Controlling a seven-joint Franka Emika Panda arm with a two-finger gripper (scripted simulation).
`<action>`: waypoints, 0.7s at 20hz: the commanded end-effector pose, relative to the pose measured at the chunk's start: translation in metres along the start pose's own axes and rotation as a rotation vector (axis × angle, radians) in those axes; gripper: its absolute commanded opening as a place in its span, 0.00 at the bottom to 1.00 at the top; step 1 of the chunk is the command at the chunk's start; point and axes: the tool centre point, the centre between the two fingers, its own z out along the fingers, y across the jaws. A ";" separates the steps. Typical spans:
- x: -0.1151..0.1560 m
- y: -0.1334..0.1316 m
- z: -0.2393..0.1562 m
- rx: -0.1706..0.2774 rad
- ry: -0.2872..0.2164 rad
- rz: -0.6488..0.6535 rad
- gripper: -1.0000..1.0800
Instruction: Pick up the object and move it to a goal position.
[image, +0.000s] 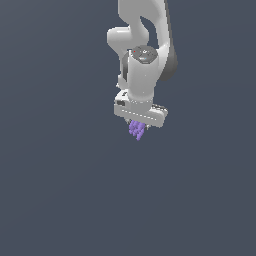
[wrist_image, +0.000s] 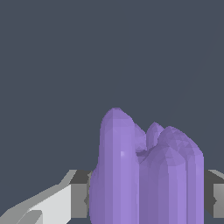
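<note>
The object (image: 137, 130) is a small purple cluster of rounded lobes hanging just under the white hand of the arm in the exterior view. My gripper (image: 138, 126) is shut on it, and the fingers show on either side of the lobes. In the wrist view the object (wrist_image: 146, 170) fills the lower middle, with a grey finger (wrist_image: 78, 197) pressed against one side and another finger (wrist_image: 216, 197) against the other. The object is off the ground, held in the air.
A plain dark grey-blue surface (image: 60, 200) fills the background in both views. The white arm (image: 142, 60) comes down from the upper middle of the exterior view. No goal marker shows.
</note>
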 end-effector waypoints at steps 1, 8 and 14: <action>-0.007 -0.022 -0.023 -0.001 0.000 0.001 0.00; -0.024 -0.081 -0.086 -0.001 0.000 0.001 0.00; -0.033 -0.120 -0.126 0.000 -0.001 0.000 0.00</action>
